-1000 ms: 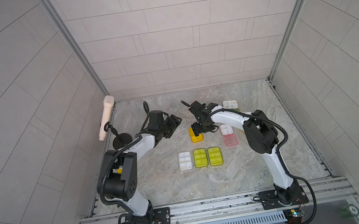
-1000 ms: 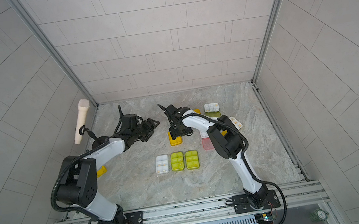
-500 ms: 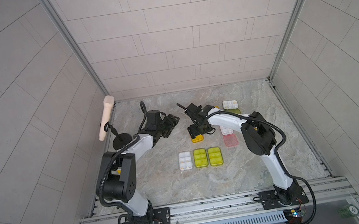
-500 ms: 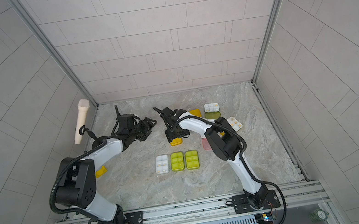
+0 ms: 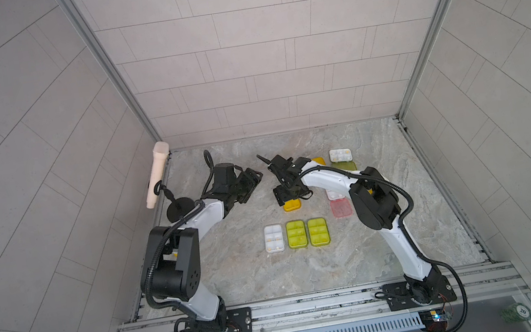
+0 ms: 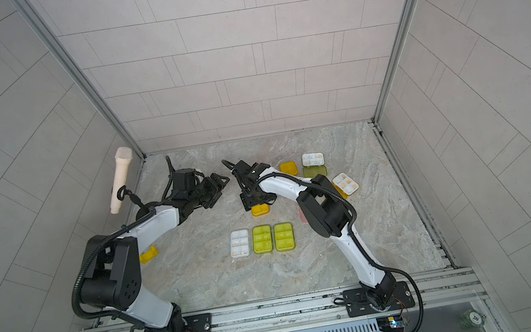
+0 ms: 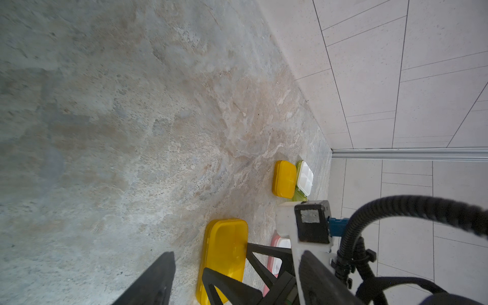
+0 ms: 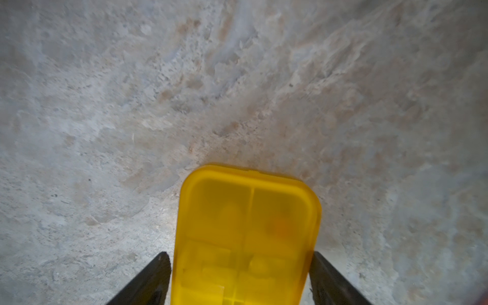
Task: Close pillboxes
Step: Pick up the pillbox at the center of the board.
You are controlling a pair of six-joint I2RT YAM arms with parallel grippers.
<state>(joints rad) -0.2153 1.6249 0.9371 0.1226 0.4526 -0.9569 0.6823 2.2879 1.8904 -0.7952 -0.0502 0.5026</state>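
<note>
The right gripper (image 8: 239, 253) is seen low over the surface (image 8: 105, 105). Its jaws are spread to either side of a closed yellow pillbox (image 8: 248, 211), which lies flat between them. A sliver of surface shows between one finger and the box's side, so the box is judged released rather than clamped. The left gripper (image 5: 253, 181) is held opposite the right one, well apart from the box, with its jaws parted and nothing between them.

Behind the right gripper, along its own arm, three boxes are seen with lids thrown back: a green-lidded pillbox (image 5: 341, 159), a pink pillbox (image 5: 340, 206) and an open yellow pillbox (image 6: 345, 183). A row of three closed pillboxes (image 5: 297, 239) lies to the gripper's side, towards the robot's base.

Whether the lid between the jaws is fully latched cannot be told. If the gripper is lifted while a finger rests against the box's side, the box could be dragged or tipped. The open trays lie close under the forearm, so they could be knocked and their contents spilled when the arm is drawn back. On this smooth surface a pushed lid may slide its box rather than fold shut.
</note>
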